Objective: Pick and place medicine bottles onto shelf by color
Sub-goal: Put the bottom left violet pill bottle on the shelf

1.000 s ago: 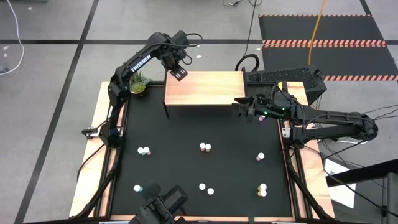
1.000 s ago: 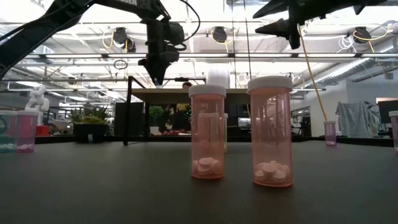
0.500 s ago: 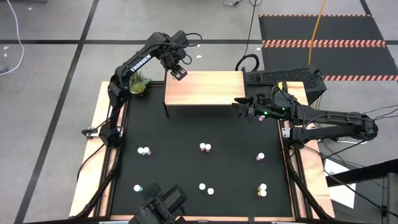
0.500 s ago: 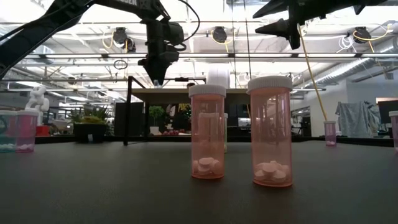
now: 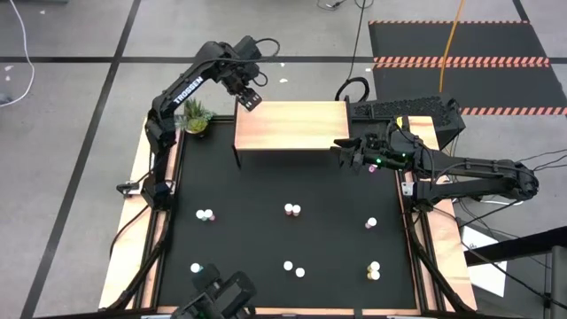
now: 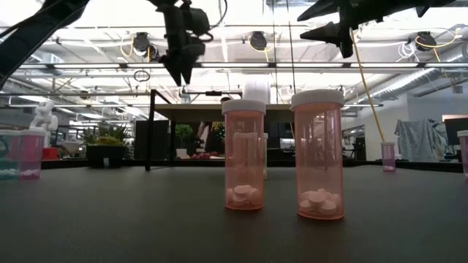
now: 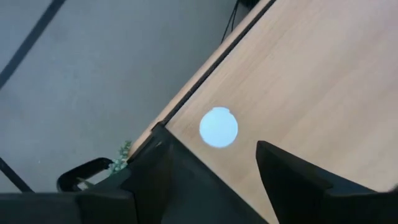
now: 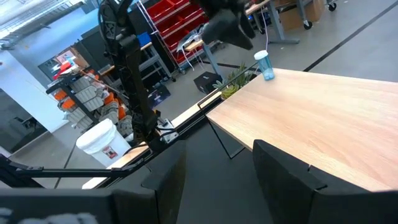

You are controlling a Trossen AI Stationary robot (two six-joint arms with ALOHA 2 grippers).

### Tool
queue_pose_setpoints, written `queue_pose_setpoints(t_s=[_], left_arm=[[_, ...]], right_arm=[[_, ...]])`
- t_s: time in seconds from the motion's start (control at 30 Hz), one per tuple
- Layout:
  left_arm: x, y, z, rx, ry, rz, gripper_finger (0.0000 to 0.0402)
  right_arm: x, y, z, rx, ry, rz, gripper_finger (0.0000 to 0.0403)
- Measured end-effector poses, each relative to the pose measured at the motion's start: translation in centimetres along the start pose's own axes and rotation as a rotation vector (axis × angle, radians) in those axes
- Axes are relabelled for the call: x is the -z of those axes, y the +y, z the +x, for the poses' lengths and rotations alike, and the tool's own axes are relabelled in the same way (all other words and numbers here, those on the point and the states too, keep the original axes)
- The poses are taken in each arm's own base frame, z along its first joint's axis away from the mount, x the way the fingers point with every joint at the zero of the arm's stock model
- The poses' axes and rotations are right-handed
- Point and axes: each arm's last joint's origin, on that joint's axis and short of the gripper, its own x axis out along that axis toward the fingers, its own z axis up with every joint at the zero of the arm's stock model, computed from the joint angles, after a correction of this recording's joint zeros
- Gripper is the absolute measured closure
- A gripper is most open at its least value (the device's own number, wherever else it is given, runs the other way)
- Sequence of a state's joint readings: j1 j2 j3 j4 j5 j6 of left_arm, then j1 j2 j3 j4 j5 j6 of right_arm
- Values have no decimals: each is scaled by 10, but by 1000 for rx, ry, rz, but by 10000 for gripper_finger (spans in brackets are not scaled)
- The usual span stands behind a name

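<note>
The shelf [image 5: 292,124] is a light wooden board at the table's far side. One pale blue bottle [image 7: 218,127] stands upright on its far-left corner, also visible as the blue bottle [image 8: 264,64] in the right wrist view. My left gripper [image 5: 248,96] hangs open above that corner, its fingers apart from the bottle. My right gripper [image 5: 345,152] waits open and empty by the shelf's right end. Several bottles stand on the black table, among them a pair [image 5: 291,209] in the middle, seen as two pink bottles [image 6: 243,155] in the low view.
A small potted plant [image 5: 197,115] stands left of the shelf. Other bottles stand at the left [image 5: 205,214], the right [image 5: 371,222] and near the near edge [image 5: 300,272] [image 5: 374,268]. A keyboard [image 5: 403,111] lies beyond the shelf's right end.
My left gripper has risen from the shelf's far-left corner and drawn slightly toward the far left. The blue bottle stays standing on the shelf.
</note>
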State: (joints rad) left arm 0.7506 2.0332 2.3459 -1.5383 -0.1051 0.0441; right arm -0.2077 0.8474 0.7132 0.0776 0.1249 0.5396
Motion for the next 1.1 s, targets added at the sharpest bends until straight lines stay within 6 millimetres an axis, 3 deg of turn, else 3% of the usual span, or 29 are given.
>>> queue_pose_setpoints(t_s=[0.4, 0.73, 0.87, 1.1], left_arm=[[17, 2, -68, -11, -257, 21, 158], [39, 6, -82, -5, -160, 18, 158], [57, 5, -115, 20, -272, 5, 158], [105, 0, -173, 47, -414, -39, 158]], right_arm=[[0, 0, 0, 0, -1, 17, 222], [-1, 3, 0, -23, -14, 26, 222], [1, 6, 0, -33, -5, 24, 222], [3, 7, 0, 3, -23, 32, 222]])
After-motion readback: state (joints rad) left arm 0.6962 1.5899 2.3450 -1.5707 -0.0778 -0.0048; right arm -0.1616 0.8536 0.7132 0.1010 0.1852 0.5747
